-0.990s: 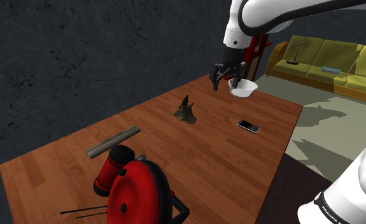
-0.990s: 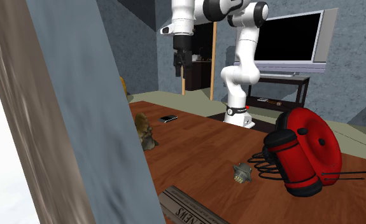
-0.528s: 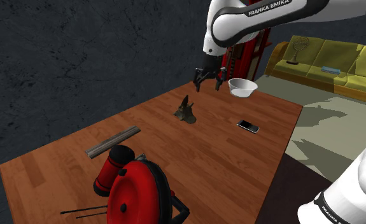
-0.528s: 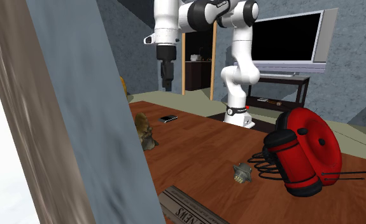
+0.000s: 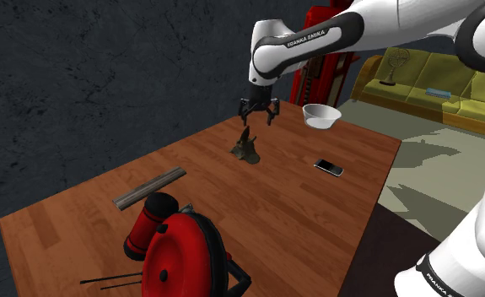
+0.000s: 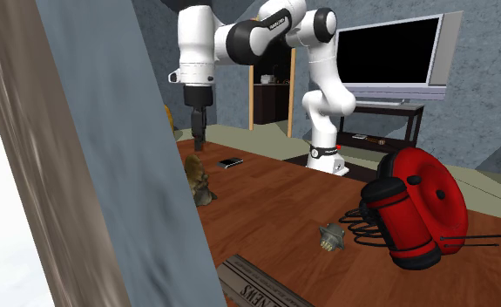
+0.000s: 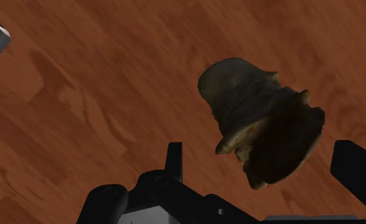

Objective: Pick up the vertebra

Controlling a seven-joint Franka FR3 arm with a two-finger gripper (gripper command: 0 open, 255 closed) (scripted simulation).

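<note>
Vertebra (image 5: pixel 247 148) sits on the wooden table (image 5: pixel 316 211) just below the gripper (image 5: pixel 257 118), whose fingers are spread wide with nothing in them; I'd keep it centred, drop straight down until they straddle the bone, then close across its narrower body.

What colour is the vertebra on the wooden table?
The knobbly vertebra is dull olive-brown, mottled darker; the wrist view shows it best.

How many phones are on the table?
1. The phone lies flat on the wooden table, near the white bowl, toward the table's edge on the shoulder view's right. Another small one could hide behind the red reel.
</note>
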